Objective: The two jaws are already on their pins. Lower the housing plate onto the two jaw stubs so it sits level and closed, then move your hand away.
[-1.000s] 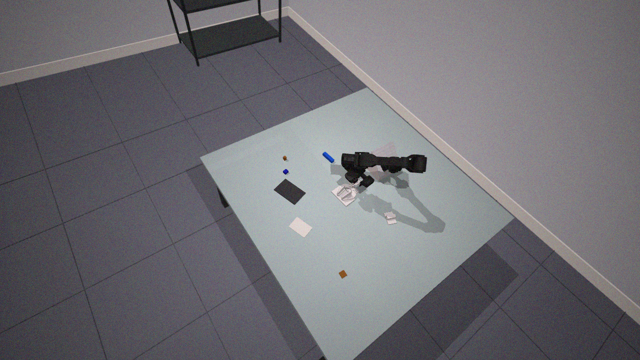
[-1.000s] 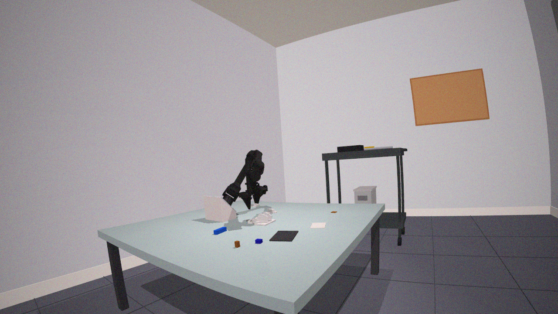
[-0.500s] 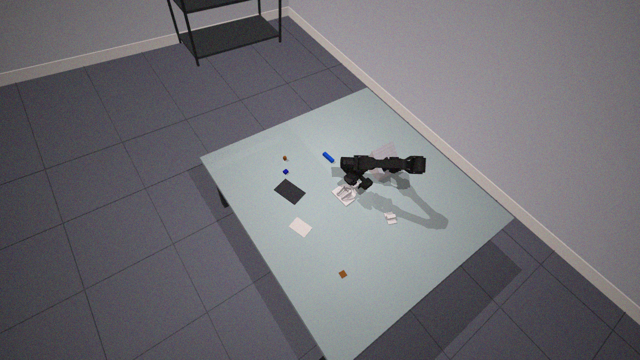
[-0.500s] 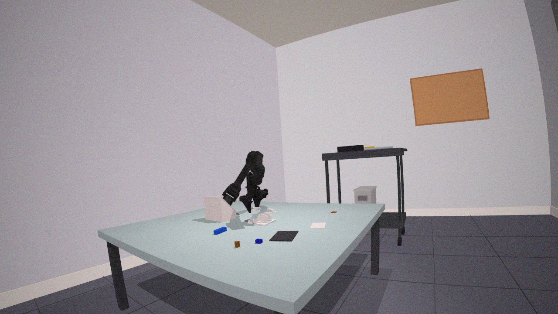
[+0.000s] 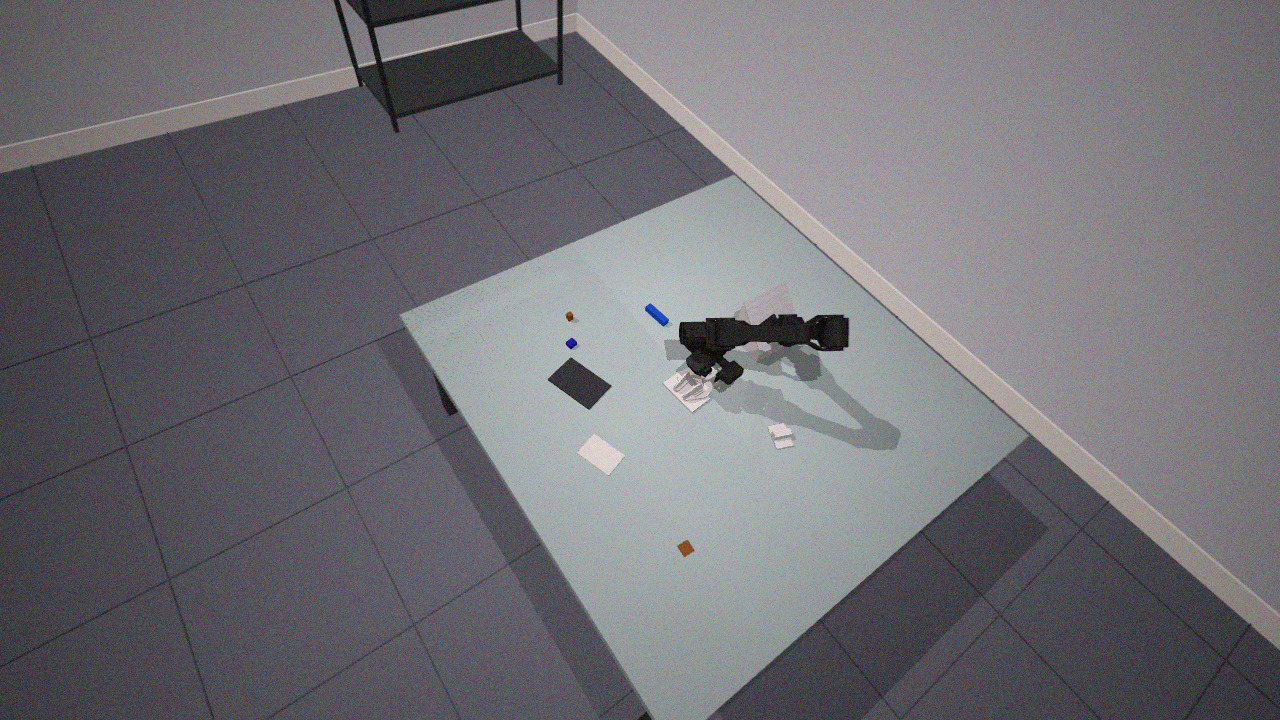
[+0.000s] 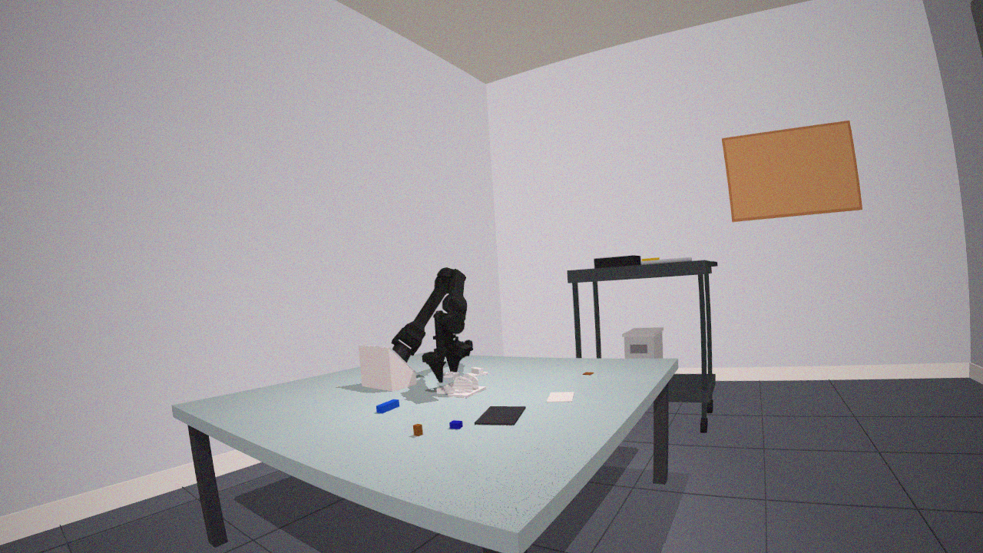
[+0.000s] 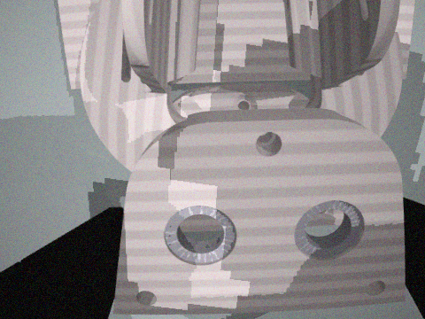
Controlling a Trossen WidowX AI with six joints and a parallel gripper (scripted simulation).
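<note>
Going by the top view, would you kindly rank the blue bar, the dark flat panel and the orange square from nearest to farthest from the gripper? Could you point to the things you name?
1. Blue bar (image 5: 657, 315) (image 6: 387, 406): just up-left of the gripper (image 5: 708, 376) (image 6: 446, 376).
2. Dark flat panel (image 5: 580, 383) (image 6: 500, 415): left.
3. Orange square (image 5: 685, 548) (image 6: 587, 373): far below.

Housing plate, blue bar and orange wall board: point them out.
Housing plate (image 7: 266, 221), wrist view: face between the ringed holes.
Blue bar (image 5: 657, 315) (image 6: 387, 406), top and exterior views: its middle.
Orange wall board (image 6: 792, 170), exterior view: center of its face.
</note>
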